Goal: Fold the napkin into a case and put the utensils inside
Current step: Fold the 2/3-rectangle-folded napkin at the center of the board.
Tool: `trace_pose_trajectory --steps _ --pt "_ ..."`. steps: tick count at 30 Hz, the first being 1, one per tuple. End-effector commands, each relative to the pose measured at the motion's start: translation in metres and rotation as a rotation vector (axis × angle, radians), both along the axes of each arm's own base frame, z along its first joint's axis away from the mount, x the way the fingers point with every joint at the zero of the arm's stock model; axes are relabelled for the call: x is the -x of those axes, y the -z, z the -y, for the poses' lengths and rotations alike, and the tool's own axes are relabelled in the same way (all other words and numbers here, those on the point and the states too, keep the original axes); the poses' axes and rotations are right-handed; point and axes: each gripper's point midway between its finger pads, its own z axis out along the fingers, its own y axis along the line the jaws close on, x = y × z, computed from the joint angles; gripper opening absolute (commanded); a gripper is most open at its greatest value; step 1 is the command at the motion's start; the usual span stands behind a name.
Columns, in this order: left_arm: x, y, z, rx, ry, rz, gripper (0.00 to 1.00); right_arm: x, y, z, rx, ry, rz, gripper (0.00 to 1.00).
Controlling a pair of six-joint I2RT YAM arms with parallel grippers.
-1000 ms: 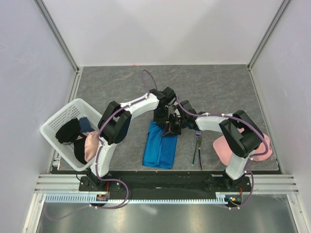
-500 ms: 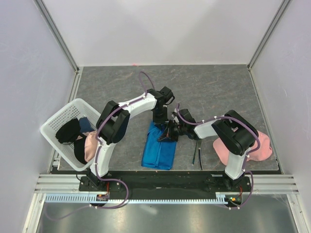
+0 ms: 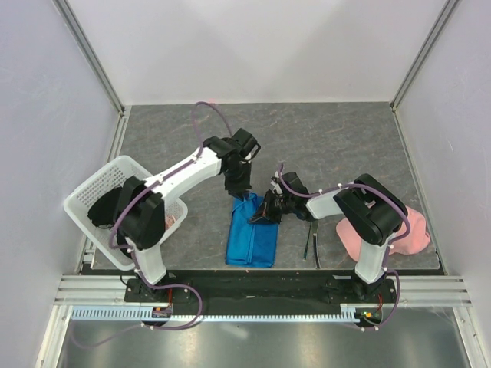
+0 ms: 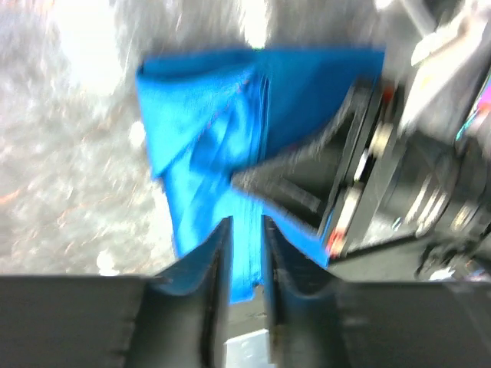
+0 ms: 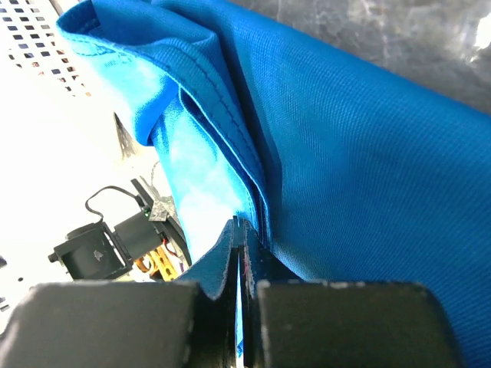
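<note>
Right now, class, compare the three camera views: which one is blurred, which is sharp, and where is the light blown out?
Left wrist view: motion-blurred throughout, napkin smeared, glare whitening the table at the top. Right wrist view: sharp on the napkin's weave and hem, left side overexposed to white. Top external view: evenly lit, sharp, soft shadows only.

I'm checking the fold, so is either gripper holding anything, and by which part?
The right gripper pinches the napkin by a layer at its folded edge. The left gripper is open and holds nothing.
</note>
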Motion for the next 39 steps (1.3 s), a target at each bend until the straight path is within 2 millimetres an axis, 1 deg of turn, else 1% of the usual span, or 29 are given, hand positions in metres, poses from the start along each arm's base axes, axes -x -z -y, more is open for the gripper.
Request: trace_pose_trajectory --steps 1,3,4,6,7,8,9,10,11,12,13,15,16,17,18,21,23,24,26,28,29,30,32,33,34,36,37,39 --pt "0.035 0.018 -0.008 0.053 0.08 -0.067 0.14 0.002 0.034 0.018 0.144 0.015 -0.037 0.0" --pt "0.045 0.023 -0.005 0.095 0.082 -0.09 0.1 0.0 0.035 0.02 0.154 0.021 -0.043 0.0" --pt "0.054 0.034 -0.008 0.099 0.069 -0.127 0.09 -0.005 0.033 0.019 0.152 0.023 -0.035 0.0" --pt "0.056 0.041 -0.008 0.104 0.062 -0.125 0.09 -0.011 0.035 0.024 0.162 0.036 -0.039 0.0" --pt "0.059 0.048 -0.012 0.09 0.056 -0.132 0.08 -0.016 0.035 0.024 0.16 0.041 -0.036 0.0" --pt "0.057 0.049 -0.011 0.091 0.06 -0.124 0.08 -0.017 0.04 0.027 0.17 0.045 -0.046 0.0" --pt "0.057 0.051 -0.012 0.085 0.061 -0.126 0.08 -0.022 0.04 0.029 0.172 0.052 -0.046 0.0" --pt "0.054 0.05 -0.011 0.083 0.069 -0.115 0.08 -0.028 0.039 0.026 0.168 0.052 -0.037 0.0" --pt "0.053 0.05 -0.011 0.084 0.07 -0.11 0.08 -0.029 0.043 0.028 0.18 0.05 -0.046 0.0" --pt "0.052 0.049 -0.009 0.092 0.077 -0.11 0.08 -0.033 0.043 0.028 0.182 0.054 -0.045 0.0" --pt "0.054 0.046 -0.005 0.116 0.085 -0.121 0.08 -0.041 0.04 0.025 0.174 0.055 -0.032 0.0" --pt "0.055 0.044 0.002 0.157 0.094 -0.12 0.08 -0.046 0.043 0.029 0.188 0.054 -0.035 0.0" --pt "0.061 0.047 0.003 0.173 0.095 -0.143 0.08 -0.053 0.04 0.027 0.184 0.054 -0.021 0.0" --pt "0.062 0.048 0.004 0.179 0.096 -0.148 0.08 -0.054 0.042 0.03 0.196 0.054 -0.034 0.0" --pt "0.064 0.052 0.003 0.178 0.091 -0.16 0.07 -0.061 0.039 0.031 0.194 0.051 -0.019 0.0" --pt "0.07 0.06 0.0 0.166 0.077 -0.193 0.06 -0.068 0.039 0.035 0.198 0.043 -0.019 0.0" --pt "0.075 0.06 -0.002 0.163 0.062 -0.213 0.06 -0.068 0.042 0.038 0.21 0.034 -0.033 0.0" --pt "0.083 0.064 -0.008 0.145 0.045 -0.242 0.06 -0.072 0.039 0.036 0.206 0.03 -0.021 0.0" --pt "0.087 0.066 -0.012 0.139 0.036 -0.248 0.06 -0.069 0.041 0.037 0.214 0.025 -0.043 0.0" --pt "0.091 0.075 -0.015 0.119 0.037 -0.264 0.06 -0.072 0.039 0.036 0.218 0.021 -0.03 0.0" --pt "0.091 0.085 -0.017 0.101 0.036 -0.281 0.06 -0.071 0.038 0.037 0.225 0.017 -0.035 0.0" --pt "0.091 0.092 -0.019 0.083 0.035 -0.284 0.06 -0.075 0.034 0.035 0.223 0.013 -0.023 0.0" --pt "0.091 0.104 -0.022 0.053 0.028 -0.299 0.05 -0.073 0.03 0.036 0.232 -0.01 -0.026 0.0" --pt "0.09 0.107 -0.024 0.04 0.021 -0.295 0.04 -0.077 0.022 0.033 0.224 -0.016 -0.019 0.0" --pt "0.09 0.107 -0.025 0.036 0.017 -0.296 0.04 -0.071 0.013 0.031 0.206 -0.039 -0.037 0.02" --pt "0.091 0.108 -0.025 0.038 0.01 -0.296 0.04 -0.067 -0.001 0.027 0.181 -0.052 -0.04 0.05" --pt "0.091 0.107 -0.025 0.042 0.008 -0.297 0.04 -0.064 -0.017 0.024 0.16 -0.062 -0.017 0.09" --pt "0.093 0.107 -0.024 0.051 -0.001 -0.301 0.04 -0.052 -0.025 0.023 0.148 -0.083 -0.018 0.13"
